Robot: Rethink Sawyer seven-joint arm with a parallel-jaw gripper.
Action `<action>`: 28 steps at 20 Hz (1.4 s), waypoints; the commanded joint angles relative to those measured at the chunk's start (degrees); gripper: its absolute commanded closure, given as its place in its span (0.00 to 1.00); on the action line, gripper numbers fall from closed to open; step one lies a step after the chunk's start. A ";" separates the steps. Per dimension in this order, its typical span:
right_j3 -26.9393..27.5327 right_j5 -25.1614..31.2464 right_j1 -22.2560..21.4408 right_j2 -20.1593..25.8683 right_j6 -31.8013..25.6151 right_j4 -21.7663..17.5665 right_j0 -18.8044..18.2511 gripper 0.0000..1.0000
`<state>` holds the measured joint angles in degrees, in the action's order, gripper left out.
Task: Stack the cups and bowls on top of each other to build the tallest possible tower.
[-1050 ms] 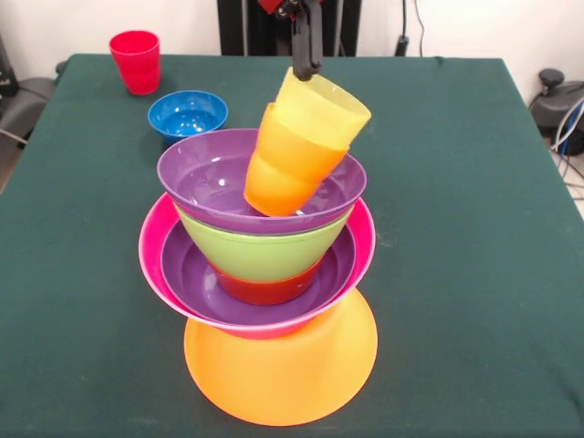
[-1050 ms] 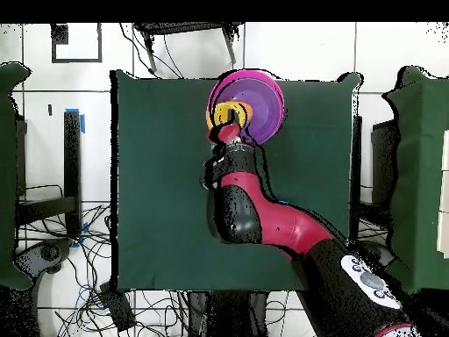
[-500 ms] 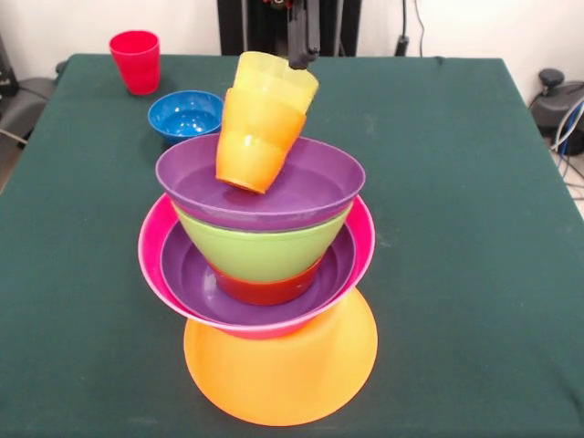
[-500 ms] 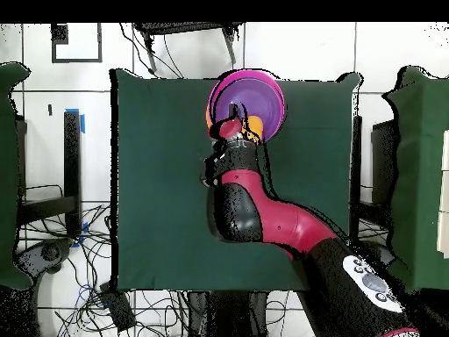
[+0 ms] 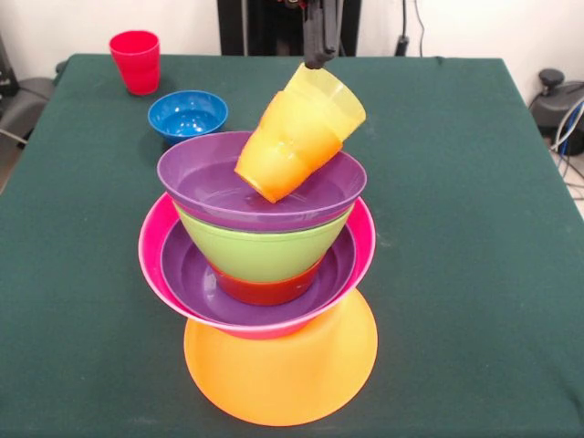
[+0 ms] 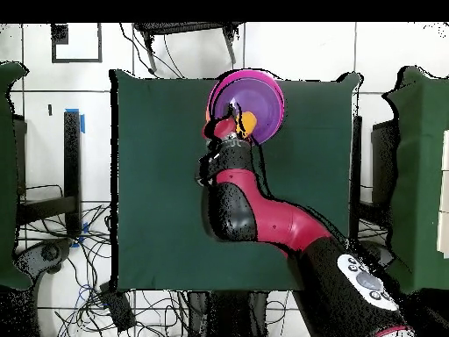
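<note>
The gripper (image 5: 320,57) is hanging above the tower (image 5: 260,265), pinching the rim of the pale yellow cup (image 5: 321,99), which is nested in the orange cup (image 5: 278,160). Both cups are dangling tilted below the jaws, their bottoms swinging toward the left of the front view and hovering over the hollow of the top purple bowl (image 5: 261,182) (whether they are touching it I cannot tell). Beneath that bowl the pile is sitting as green bowl (image 5: 260,251), small red-orange bowl (image 5: 265,290), second purple bowl (image 5: 196,287), pink bowl (image 5: 155,265) and upturned orange bowl (image 5: 281,370). Left of the jaws and lower, the blue bowl (image 5: 187,113) is resting on the green table (image 5: 456,228), with the red cup (image 5: 135,61) standing farther left.
</note>
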<state>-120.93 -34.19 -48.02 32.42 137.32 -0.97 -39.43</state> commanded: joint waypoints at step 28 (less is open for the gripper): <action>-9.40 2.66 0.35 -0.15 13.54 0.49 -0.15 0.00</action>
<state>-125.43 -34.19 -48.84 32.43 137.32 -0.96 -40.19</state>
